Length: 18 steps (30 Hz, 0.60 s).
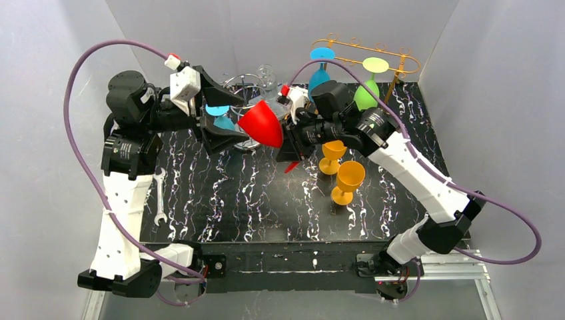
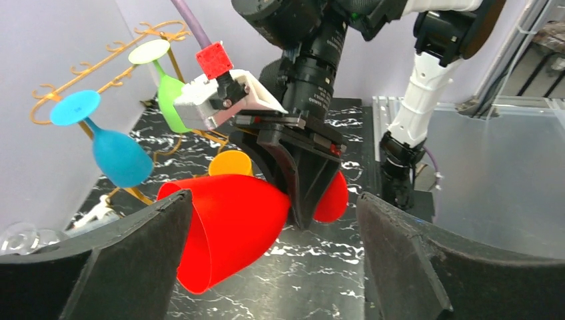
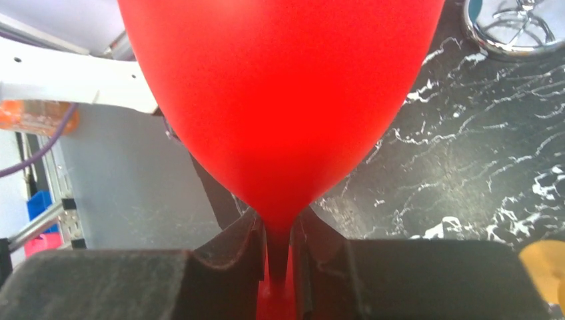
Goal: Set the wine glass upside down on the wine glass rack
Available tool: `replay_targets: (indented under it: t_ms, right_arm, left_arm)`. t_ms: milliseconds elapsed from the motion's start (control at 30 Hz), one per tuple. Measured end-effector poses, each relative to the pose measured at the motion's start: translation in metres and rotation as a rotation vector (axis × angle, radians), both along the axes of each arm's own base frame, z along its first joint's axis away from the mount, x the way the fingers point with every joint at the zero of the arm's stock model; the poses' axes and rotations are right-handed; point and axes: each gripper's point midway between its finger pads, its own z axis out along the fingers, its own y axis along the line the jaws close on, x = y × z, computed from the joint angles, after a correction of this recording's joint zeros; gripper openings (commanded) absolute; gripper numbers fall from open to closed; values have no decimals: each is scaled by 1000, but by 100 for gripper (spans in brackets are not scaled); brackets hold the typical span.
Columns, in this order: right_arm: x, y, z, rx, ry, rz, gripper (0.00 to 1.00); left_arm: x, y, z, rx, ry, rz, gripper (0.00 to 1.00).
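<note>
Surface: a black tabletop (image 1: pixel 266 207) w/ white marble veins is boxed in by plain pale-grey walls (image 1: pixel 266 33) on the left, far and right sides. A silver wrench (image 1: pixel 160 197) is laid flat at the left edge, near the left arm. A gold wire rack (image 1: pixel 400 63) is stood at the far right. A blue glass (image 1: pixel 320 77) and a green glass (image 1: pixel 365 97) are hung on it upside down, feet up on the rail. Two orange glasses (image 1: pixel 348 180) are stood upright right of centre, just beside each other. Clear glassware (image 1: pixel 265 75) is seen at far centre.

The red wine glass (image 1: pixel 263 125) is held off the tabletop at centre, approx. horizontal (mouth to the left, foot to the right). Its stem is pinched by the right gripper (image 1: pixel 288 137), fingers drawn narrow onto it. The left gripper (image 1: pixel 236 120) is spread wide w/ nothing gripped, and the bowel's mouth end is placed between its fingers.

Views compared: only the top view gives the whole layout, incl. wrench and both arms. The pinch on the stem is shown close-up by the right wrist view alone. The left wrist view shows the glass's red foot behind the right fingers. It also shows the bowl's rim overlapped by one left finger (image 2: pixel 133 267); contact can't be confirmed, as the rim edge is hidden there.
</note>
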Motion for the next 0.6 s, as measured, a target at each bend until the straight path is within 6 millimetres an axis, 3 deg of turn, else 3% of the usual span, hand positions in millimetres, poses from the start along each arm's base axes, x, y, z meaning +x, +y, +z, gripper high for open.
replay_targets:
  t_ms: [67, 333, 467, 600]
  right_arm:
    - [0, -4, -3, -35, -8, 9, 1]
    - [-8, -16, 13, -38, -69, 36, 1]
    - [-13, -16, 14, -44, -72, 52, 1]
    - [-23, -6, 19, -47, -81, 89, 1]
  left_arm:
    - [-1, -1, -5, 4, 35, -12, 79]
    - [0, 1, -21, 25, 129, 11, 75]
    - [2, 1, -30, 30, 174, 17, 68]
    - [7, -2, -34, 27, 226, 9, 46]
